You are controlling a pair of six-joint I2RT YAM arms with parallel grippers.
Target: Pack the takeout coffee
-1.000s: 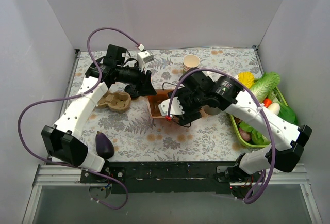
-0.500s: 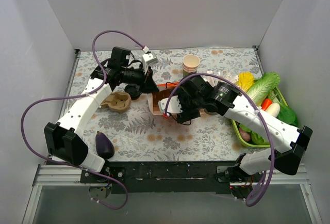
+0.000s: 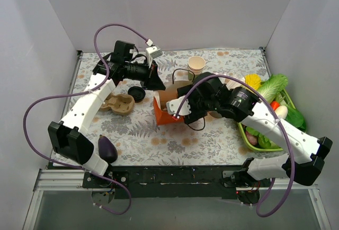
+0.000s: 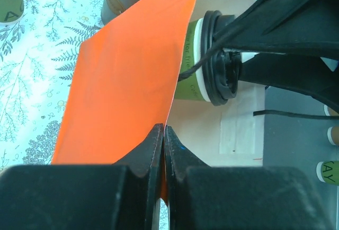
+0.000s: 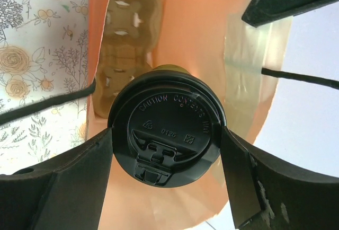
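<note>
On my right wrist feed, the small green paper cup with a round black plastic lid (image 5: 167,129) shows that lid smooth and semi-gloss, with raised moulded lettering. The cup wall reads as matt printed paper. The orange paper bag (image 4: 127,76) looks smooth and matt outside, brown kraft inside. The fingers (image 5: 69,187) of the right gripper (image 5: 167,134) are dull black plastic, lightly scuffed. The tan moulded-pulp cup carrier (image 3: 117,104) looks rough and fibrous.

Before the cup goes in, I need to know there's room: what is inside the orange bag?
A brown pulp cup carrier lies deep in the orange bag. The takeout coffee, held by the right gripper, covers the rest of the floor.
</note>
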